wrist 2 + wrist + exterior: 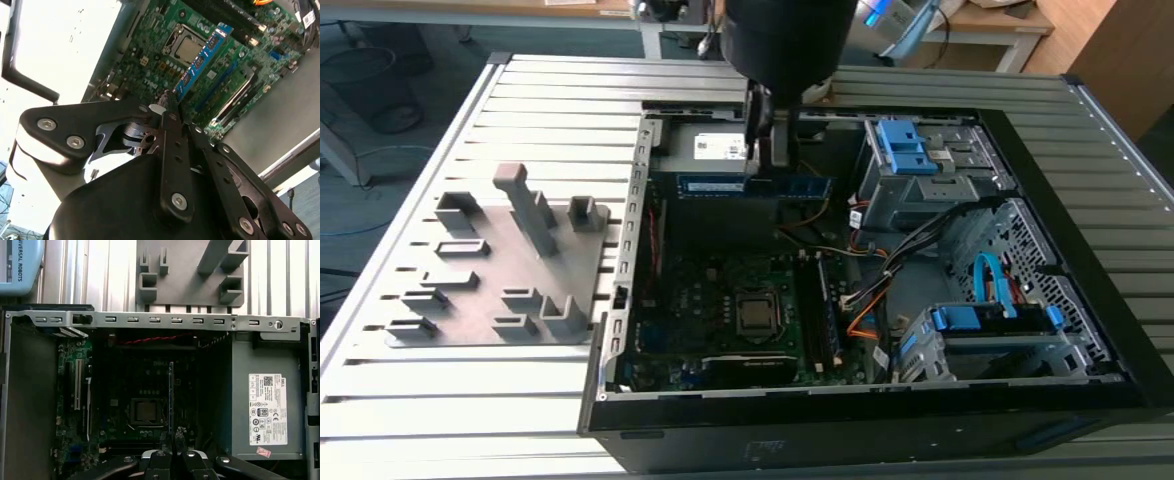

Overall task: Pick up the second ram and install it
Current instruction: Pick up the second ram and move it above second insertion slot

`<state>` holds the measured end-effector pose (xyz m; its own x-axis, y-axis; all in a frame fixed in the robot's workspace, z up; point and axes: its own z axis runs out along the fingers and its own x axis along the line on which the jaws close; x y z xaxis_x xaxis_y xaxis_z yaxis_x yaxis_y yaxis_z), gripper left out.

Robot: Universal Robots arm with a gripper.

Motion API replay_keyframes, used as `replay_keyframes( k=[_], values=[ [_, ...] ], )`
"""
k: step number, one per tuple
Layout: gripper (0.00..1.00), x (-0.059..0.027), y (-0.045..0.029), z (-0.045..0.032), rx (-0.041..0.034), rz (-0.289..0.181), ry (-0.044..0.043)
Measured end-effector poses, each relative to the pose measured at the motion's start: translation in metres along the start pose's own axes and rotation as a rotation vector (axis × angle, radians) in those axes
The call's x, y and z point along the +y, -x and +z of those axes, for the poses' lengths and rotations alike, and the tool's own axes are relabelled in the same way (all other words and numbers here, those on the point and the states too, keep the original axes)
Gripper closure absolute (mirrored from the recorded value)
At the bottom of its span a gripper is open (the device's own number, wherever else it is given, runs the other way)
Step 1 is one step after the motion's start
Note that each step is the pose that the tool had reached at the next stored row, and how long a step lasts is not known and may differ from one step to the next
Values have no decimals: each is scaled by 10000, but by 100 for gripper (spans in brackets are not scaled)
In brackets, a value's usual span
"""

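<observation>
While my pincer (767,165) hung over the open computer case (854,440), its jaws were shut on the upper long edge of the second ram (720,186). The module was carried on edge above the motherboard (720,280). I judged it light, stiff and fragile. Grip belongs on the bare board edge, clear of chips and contacts.

second ram (202,57): gripped end hidden between the fingers (175,150) in the second wrist view; edge-on, chips unseen, in the first wrist view.
arm (787,35): cut off at the exterior view's edge.
</observation>
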<state>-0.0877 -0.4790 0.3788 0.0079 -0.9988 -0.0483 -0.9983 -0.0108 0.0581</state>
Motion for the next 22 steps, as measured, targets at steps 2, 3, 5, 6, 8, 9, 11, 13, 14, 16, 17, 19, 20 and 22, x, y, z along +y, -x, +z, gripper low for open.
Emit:
replay_keyframes(
  k=[2, 3, 5, 6, 8, 9, 11, 13, 14, 16, 17, 19, 20, 22],
  values=[
    [86, -53, -2, 35, -1, -1, 0],
    [86, -80, -4, 50, -2, -1, 0],
    [86, -117, -8, 61, -95, -6, -1],
    [86, -132, -10, 64, -187, -11, -2],
    [86, -153, -19, 77, -332, -20, -2],
    [86, -158, -29, 95, -342, -21, -5],
    [86, -165, -49, 127, -338, -23, -2],
    [86, -177, -62, 162, -338, -36, 1],
    [86, -184, -67, 180, -337, -45, 2],
    [86, -209, -73, 214, -334, -61, 5],
    [86, -228, -76, 231, -332, -68, 5],
    [86, -257, -82, 259, -330, -77, 6],
    [86, -264, -86, 272, -330, -78, 6],
    [86, -265, -104, 289, -328, -78, 7]
  ],
)
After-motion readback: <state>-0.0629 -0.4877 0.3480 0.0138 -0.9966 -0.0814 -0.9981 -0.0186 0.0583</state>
